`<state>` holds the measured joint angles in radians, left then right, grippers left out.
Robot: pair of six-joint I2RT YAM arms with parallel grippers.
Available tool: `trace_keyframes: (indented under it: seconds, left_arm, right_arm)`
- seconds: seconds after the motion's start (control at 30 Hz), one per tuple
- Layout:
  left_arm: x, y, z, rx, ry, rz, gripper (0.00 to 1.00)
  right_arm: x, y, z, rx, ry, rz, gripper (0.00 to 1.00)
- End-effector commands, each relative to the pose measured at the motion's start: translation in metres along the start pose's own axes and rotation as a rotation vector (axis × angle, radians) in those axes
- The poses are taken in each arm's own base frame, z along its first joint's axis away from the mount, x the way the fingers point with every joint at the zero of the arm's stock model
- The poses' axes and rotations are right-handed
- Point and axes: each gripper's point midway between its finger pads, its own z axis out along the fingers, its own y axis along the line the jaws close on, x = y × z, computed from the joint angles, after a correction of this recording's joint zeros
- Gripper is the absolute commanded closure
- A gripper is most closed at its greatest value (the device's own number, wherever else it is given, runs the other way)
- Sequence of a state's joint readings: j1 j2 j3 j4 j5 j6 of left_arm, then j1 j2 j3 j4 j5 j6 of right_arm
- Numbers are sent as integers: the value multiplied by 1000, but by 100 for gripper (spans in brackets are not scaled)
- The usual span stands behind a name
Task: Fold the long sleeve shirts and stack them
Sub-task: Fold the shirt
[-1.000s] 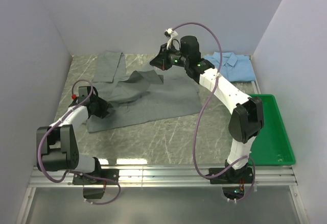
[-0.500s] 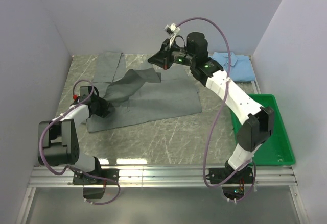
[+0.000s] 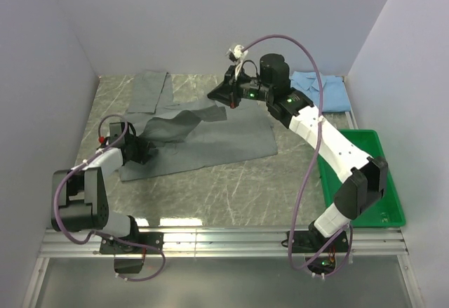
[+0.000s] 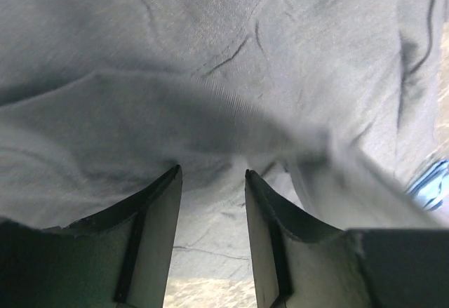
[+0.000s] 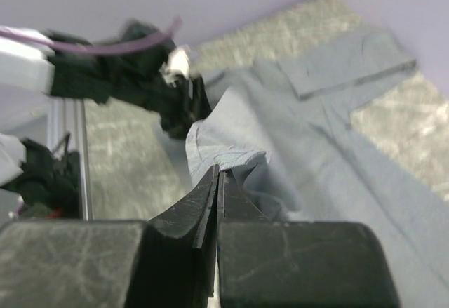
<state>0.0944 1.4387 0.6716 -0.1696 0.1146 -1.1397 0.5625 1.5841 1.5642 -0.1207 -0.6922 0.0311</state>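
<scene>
The grey long sleeve shirt [image 3: 210, 139] lies spread across the middle-left of the table, one sleeve reaching toward the back wall. My right gripper [image 3: 216, 99] is shut on a raised fold of its back edge, and the wrist view shows the cloth pinched at the tips of the right gripper [image 5: 219, 171]. My left gripper [image 3: 145, 148] sits low at the shirt's left edge. Its fingers [image 4: 165, 203] stand apart, with grey cloth [image 4: 210, 55] draped just over and beyond the tips. The light blue long sleeve shirt [image 3: 326, 90] lies at the back right.
A green tray [image 3: 382, 161] stands along the right edge of the table, beside the right arm. Purple walls close in the back and both sides. Marble tabletop shows in front of the grey shirt.
The right arm has stretched out, its elbow swinging right. The held fold has risen higher and the cloth between the two grippers is pulled tauter. The left gripper has hardly moved.
</scene>
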Motion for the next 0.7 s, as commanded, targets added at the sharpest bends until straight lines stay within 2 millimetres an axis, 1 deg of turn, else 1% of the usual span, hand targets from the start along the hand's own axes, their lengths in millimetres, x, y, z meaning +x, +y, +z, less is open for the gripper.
trace_keyframes:
  seconds: [0.0,0.07,0.13,0.3,0.33,0.4,0.47,0.53,0.57,0.63,0.67]
  left_arm:
    - [-14,-9,-12,51,-76,-53,52]
    - [-18,-5,-14,48,-99,-71,52]
    - [-21,-5,-16,55,-109,-91,51]
    - [-22,-2,-12,49,-99,-126,51]
    - [-21,0,-8,41,-86,-133,51]
    - [-22,-3,-7,42,-82,-145,51]
    - [-24,-1,-5,31,-85,-153,51]
    - [-28,0,-6,35,-96,-183,51]
    - [-28,3,-7,35,-98,-194,51]
    - [-36,3,-12,49,-130,-229,52]
    - [-36,10,-12,42,-133,-244,52]
  right_arm:
    - [-1,0,-9,30,-3,-65,100]
    - [-3,-5,-5,40,-2,-78,100]
    - [-3,-6,-3,31,7,-82,100]
    - [-9,-7,9,-17,-7,-118,100]
    - [-14,-7,13,-31,-10,-130,100]
    - [-13,-3,17,-66,7,-141,100]
    - [-17,1,21,-90,6,-156,100]
    - [-13,9,20,-126,19,-173,100]
    - [-9,11,20,-140,31,-177,100]
    - [3,18,14,-164,68,-199,100]
    - [8,19,12,-169,85,-238,100]
